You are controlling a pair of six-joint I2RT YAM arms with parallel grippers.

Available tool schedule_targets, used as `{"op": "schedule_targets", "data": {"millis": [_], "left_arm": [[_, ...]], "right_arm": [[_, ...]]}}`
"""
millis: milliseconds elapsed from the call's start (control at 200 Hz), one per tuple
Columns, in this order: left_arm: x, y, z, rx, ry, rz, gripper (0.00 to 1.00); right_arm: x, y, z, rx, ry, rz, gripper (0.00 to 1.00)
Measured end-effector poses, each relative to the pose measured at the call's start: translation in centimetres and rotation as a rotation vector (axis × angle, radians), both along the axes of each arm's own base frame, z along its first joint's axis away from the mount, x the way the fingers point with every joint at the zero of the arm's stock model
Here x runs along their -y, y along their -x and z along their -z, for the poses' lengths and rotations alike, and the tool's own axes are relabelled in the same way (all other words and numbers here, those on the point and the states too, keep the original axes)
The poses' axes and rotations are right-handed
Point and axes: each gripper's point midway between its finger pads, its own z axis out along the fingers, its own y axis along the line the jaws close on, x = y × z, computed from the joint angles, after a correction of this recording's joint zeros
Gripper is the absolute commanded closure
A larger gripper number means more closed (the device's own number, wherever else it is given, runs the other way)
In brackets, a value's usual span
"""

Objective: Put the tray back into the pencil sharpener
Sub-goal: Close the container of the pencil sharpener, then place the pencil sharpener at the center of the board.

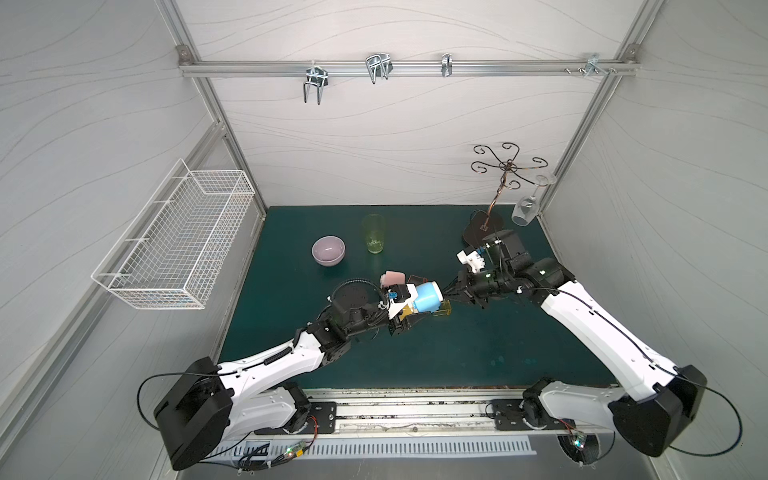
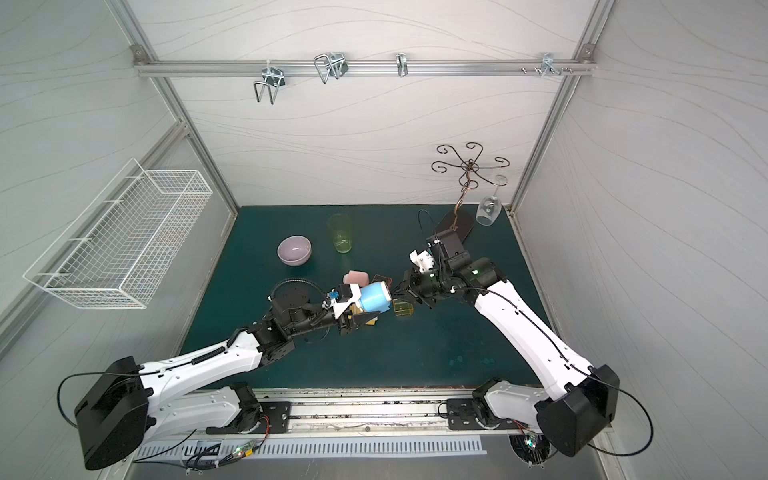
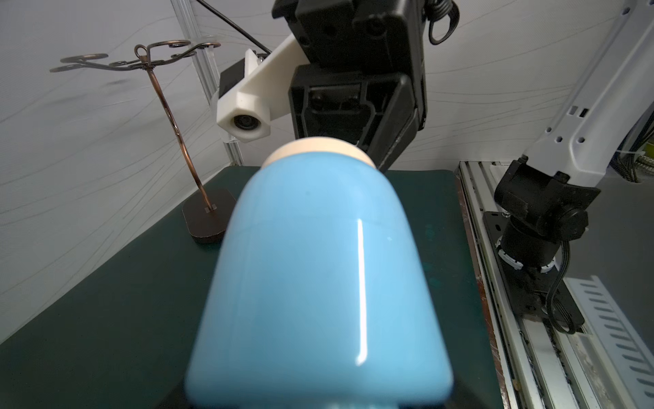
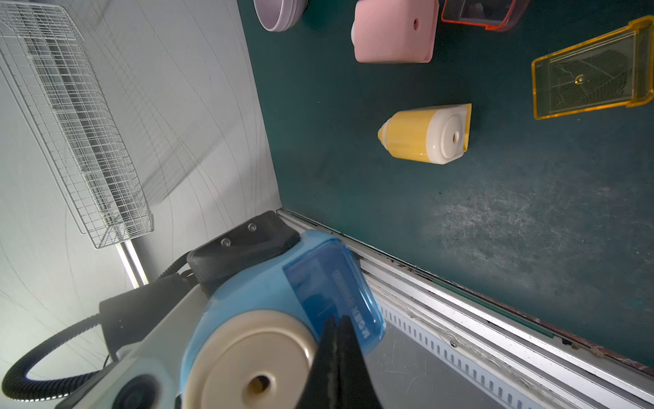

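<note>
Blue pencil sharpener point(image 3: 318, 276) fills the left wrist view, held up above the green mat point(image 1: 457, 357). Left gripper point(image 1: 417, 311) is clamped around its body. Right gripper point(image 4: 336, 340) has fingers pinched together, empty, tips against the blue tray point(image 4: 329, 290). Tray sits in the sharpener's slot; can't tell if fully home.
</note>
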Motion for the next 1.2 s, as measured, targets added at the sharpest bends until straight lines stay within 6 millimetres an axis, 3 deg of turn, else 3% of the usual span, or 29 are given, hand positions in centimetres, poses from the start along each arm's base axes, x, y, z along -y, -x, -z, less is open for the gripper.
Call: {"op": "schedule_targets", "data": {"millis": [110, 210, 255, 370, 505, 630, 750, 820, 971, 1196], "left_arm": [[0.1, 0.0, 0.1, -0.004, 0.0, 0.002, 1.0], [0.3, 0.0, 0.3, -0.008, -0.005, 0.007, 1.0], [0.3, 0.2, 0.6, -0.016, -0.016, 0.017, 1.0], [0.4, 1.0, 2.1, -0.048, -0.067, 0.06, 1.0], [0.2, 2.3, 4.2, -0.092, -0.139, 0.122, 1.0], [0.1, 3.4, 5.1, -0.112, -0.184, 0.178, 1.0], [0.4, 4.0, 4.8, -0.108, -0.198, 0.228, 1.0], [0.6, 4.2, 4.3, -0.097, -0.194, 0.249, 1.0], [0.8, 4.5, 3.5, -0.079, -0.181, 0.279, 1.0], [0.9, 4.8, 3.5, -0.084, -0.183, 0.301, 1.0]], "right_arm": [[0.6, 0.0, 0.1, 0.003, 0.008, 0.008, 0.81], [3.1, -0.8, -0.6, 0.038, 0.05, 0.041, 0.65], [4.6, -1.7, -1.4, 0.083, 0.078, 0.074, 0.59], [7.5, -3.5, -4.9, 0.316, 0.148, 0.064, 0.55], [6.9, -2.4, -7.8, 0.607, 0.137, -0.142, 0.47], [4.4, 1.3, -8.6, 0.891, 0.076, -0.466, 0.28], [2.5, 5.8, -7.8, 1.124, 0.021, -0.777, 0.24], [2.1, 7.2, -7.3, 1.211, 0.008, -0.889, 0.24], [1.6, 7.9, -4.8, 1.287, 0.035, -1.062, 0.23], [0.6, 6.7, -1.1, 1.262, 0.095, -1.201, 0.24]]}}
